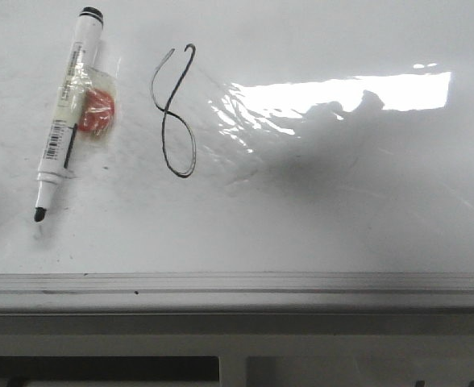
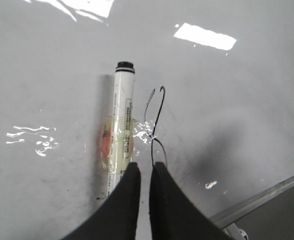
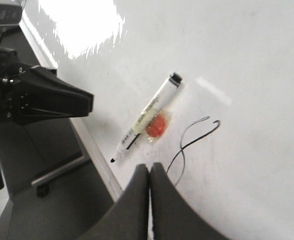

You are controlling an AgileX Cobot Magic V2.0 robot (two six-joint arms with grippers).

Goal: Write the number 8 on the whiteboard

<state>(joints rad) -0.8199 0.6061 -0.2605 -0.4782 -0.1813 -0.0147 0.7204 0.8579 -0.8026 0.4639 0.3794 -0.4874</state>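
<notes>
Front view: thin black number 8 (image 1: 175, 113), top open, on whiteboard (image 1: 342, 201).

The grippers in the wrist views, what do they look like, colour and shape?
Both the left gripper and the right gripper have two matte black fingers, broad at the base and tapering to narrow tips. No markings or cables show on them.

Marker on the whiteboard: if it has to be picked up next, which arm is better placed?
Probably left. The marker lies just ahead of the shut left gripper; from the right gripper, also shut, it lies farther off, beside the number 8.
</notes>
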